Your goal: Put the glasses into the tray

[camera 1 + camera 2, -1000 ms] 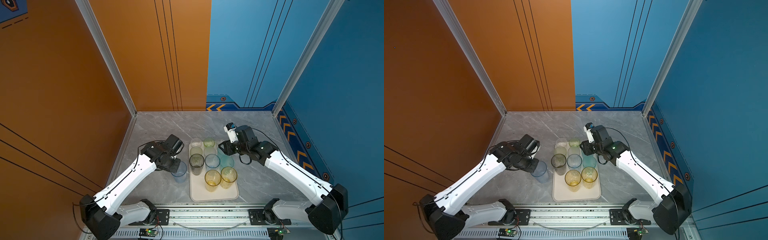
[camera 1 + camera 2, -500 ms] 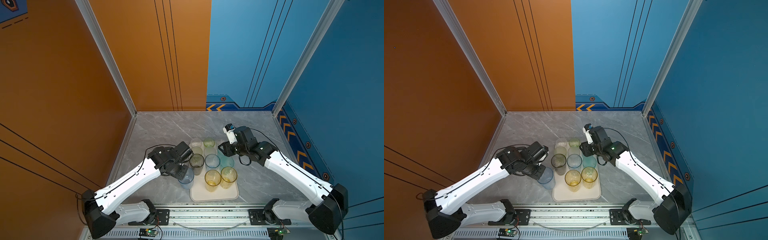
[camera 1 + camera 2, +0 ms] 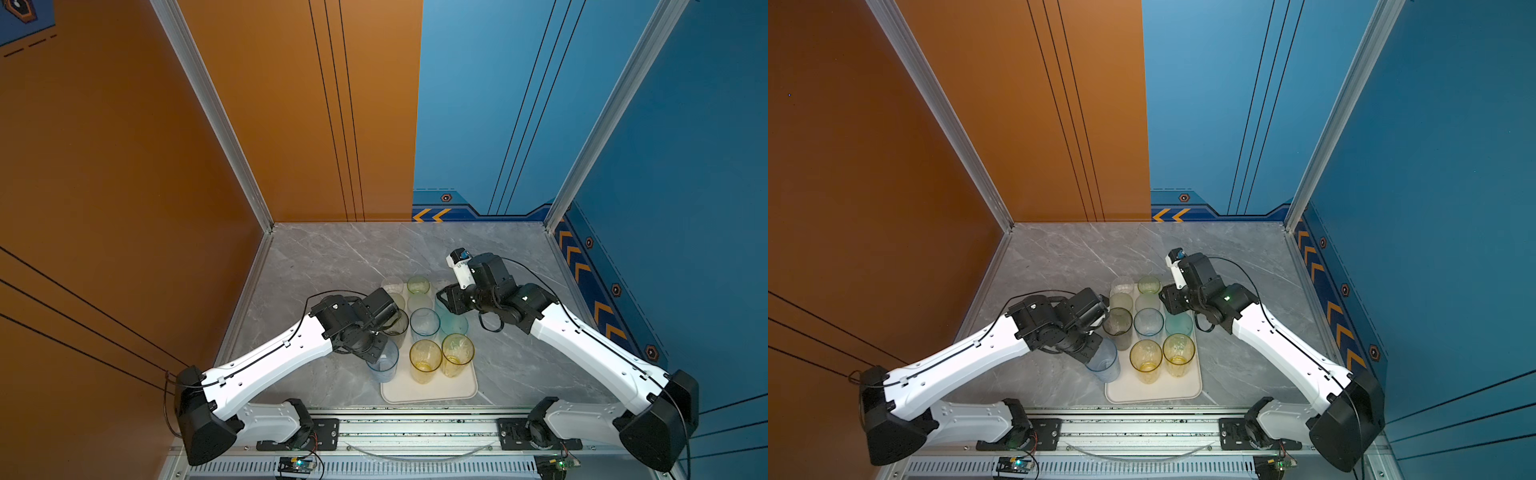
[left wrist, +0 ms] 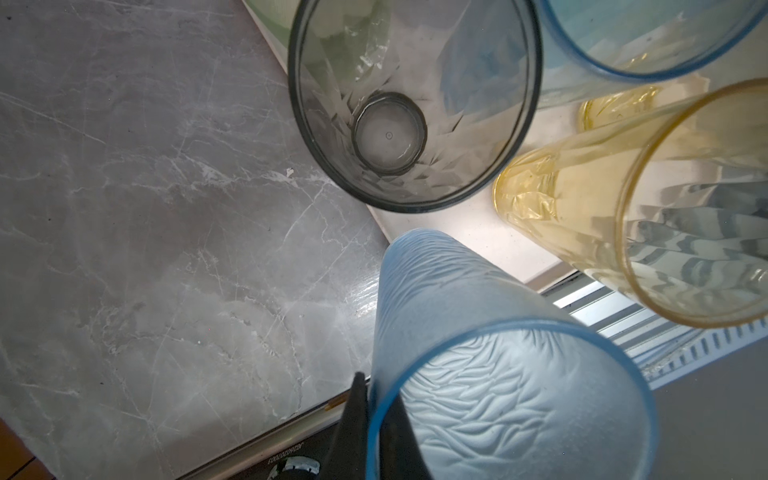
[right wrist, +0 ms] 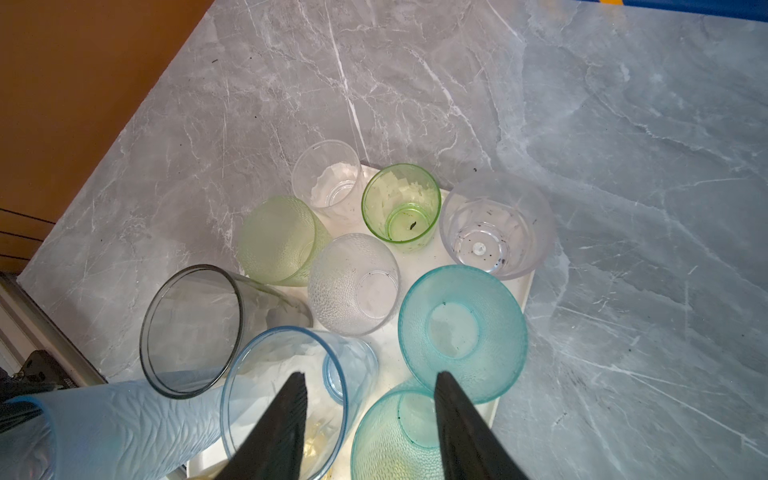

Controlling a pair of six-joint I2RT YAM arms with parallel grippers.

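You've got a frosted light-blue glass (image 4: 478, 353) with wavy ridges — cream tray (image 3: 432, 394), grey marbled table (image 3: 332, 257).

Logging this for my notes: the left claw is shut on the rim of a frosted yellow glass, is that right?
No. The glass pinched in the left claw is frosted light blue, not yellow; the left wrist view shows it. The claw is indeed shut on its rim.
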